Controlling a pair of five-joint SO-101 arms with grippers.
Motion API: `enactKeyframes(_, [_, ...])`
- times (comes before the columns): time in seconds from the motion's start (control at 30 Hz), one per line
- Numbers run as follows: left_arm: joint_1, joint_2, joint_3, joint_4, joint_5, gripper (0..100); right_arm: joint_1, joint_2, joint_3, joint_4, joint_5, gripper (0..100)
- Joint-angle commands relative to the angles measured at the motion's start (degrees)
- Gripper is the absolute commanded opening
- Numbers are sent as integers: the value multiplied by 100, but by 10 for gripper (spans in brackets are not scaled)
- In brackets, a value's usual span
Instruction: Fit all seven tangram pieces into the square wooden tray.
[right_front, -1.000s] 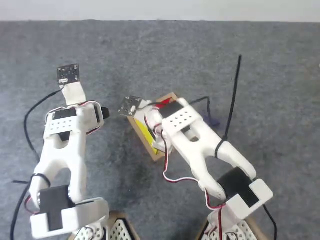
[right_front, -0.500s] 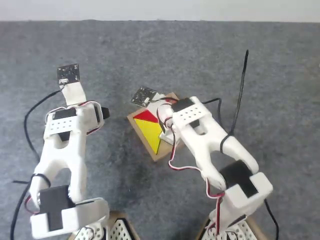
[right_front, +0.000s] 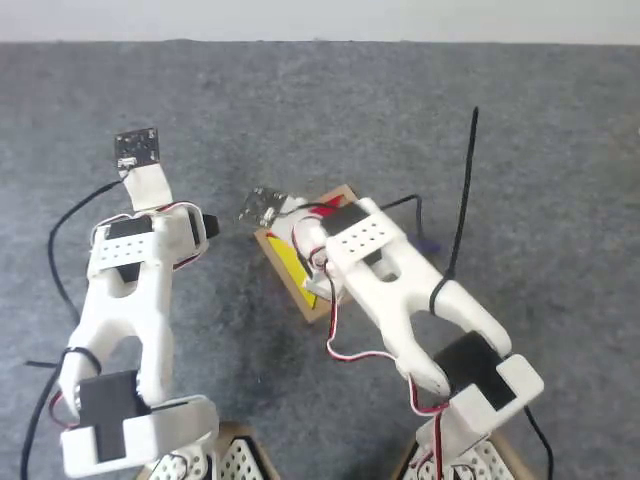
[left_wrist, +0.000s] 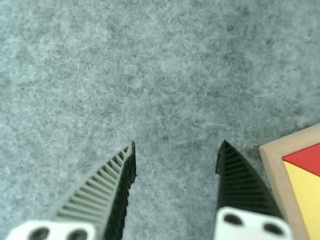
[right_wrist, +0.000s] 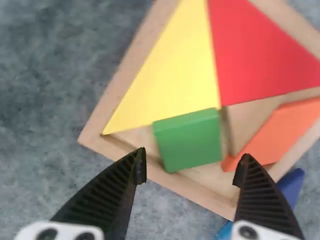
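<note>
**Both hands open, four pieces in the tray, a blue one outside**

The square wooden tray (right_front: 316, 308) sits near the middle of the grey table (right_front: 500, 120), turned so that one corner points toward the near side. The right arm stretches over it from the near right and covers most of it from above.

Through that arm's wrist camera the tray's contents are plain. A big yellow triangle (right_wrist: 175, 80) and a big red triangle (right_wrist: 260, 55) lie side by side with a short edge of each touching. A green square (right_wrist: 189, 140) lies just below where they meet, with one edge against the yellow triangle. An orange piece (right_wrist: 272, 135) lies just beside the square, under the red triangle. Bare wood shows between the square and the orange piece. A blue piece (right_wrist: 290, 182) lies on the table just outside the tray's rim.

The right hand (right_wrist: 193, 154) is open and grips nothing, its two fingers standing to either side of the green square.

The left hand (left_wrist: 177, 145) is also open and empty, over bare table on the left. One of its fingers (left_wrist: 240, 175) is just beside a corner of the tray.
</note>
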Motion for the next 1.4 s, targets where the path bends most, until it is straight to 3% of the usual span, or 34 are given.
enactKeyframes(0.0, [26,-88,-57,-70,-53,249,-40,-215,-35,-136,9,285])
enactKeyframes(0.33, [26,-88,-48,-70,-53,249,541,470,-202,-330,53,285])
enactKeyframes(0.73, [26,-79,-66,-70,-53,249,409,4,-281,-330,26,285])
enactKeyframes(1.0, [26,-88,-48,-70,-53,249,708,514,-387,-980,53,285])
enactKeyframes(1.2, [26,-88,-48,-70,-53,249,848,1156,-1178,-708,44,285])
enactKeyframes(1.37, [26,-62,-66,-70,-53,249,743,804,-1099,-690,-18,285])
